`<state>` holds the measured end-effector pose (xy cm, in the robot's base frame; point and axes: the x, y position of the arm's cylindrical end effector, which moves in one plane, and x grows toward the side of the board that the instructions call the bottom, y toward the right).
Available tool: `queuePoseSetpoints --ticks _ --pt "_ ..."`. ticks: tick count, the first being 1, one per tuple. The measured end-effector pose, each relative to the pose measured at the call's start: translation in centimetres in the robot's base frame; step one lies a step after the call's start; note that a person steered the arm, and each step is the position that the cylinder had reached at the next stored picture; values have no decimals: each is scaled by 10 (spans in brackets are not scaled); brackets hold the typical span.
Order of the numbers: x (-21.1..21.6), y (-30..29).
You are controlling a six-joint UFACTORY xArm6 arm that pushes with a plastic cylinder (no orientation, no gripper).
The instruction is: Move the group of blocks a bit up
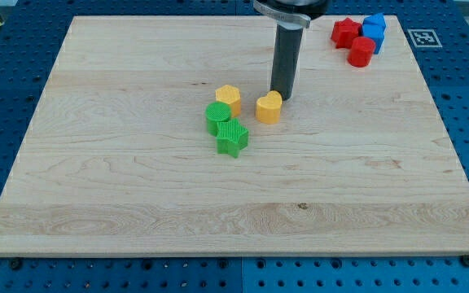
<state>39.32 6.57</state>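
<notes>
No pincer is fitted. My tip is placed touching the yellow heart block's upper right, above the group, so no upward push is possible.

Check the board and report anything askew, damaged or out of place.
Nothing looks damaged or spilled. My tip rests against the top edge of the yellow heart block, which sits slightly apart from the yellow hexagon block, green cylinder block and green star block.
</notes>
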Motion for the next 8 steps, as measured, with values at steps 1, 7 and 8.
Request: queuePoseSetpoints --ticks 1,7,8 --pt "13 1" --pt "100 -82" --pt "102 -82"
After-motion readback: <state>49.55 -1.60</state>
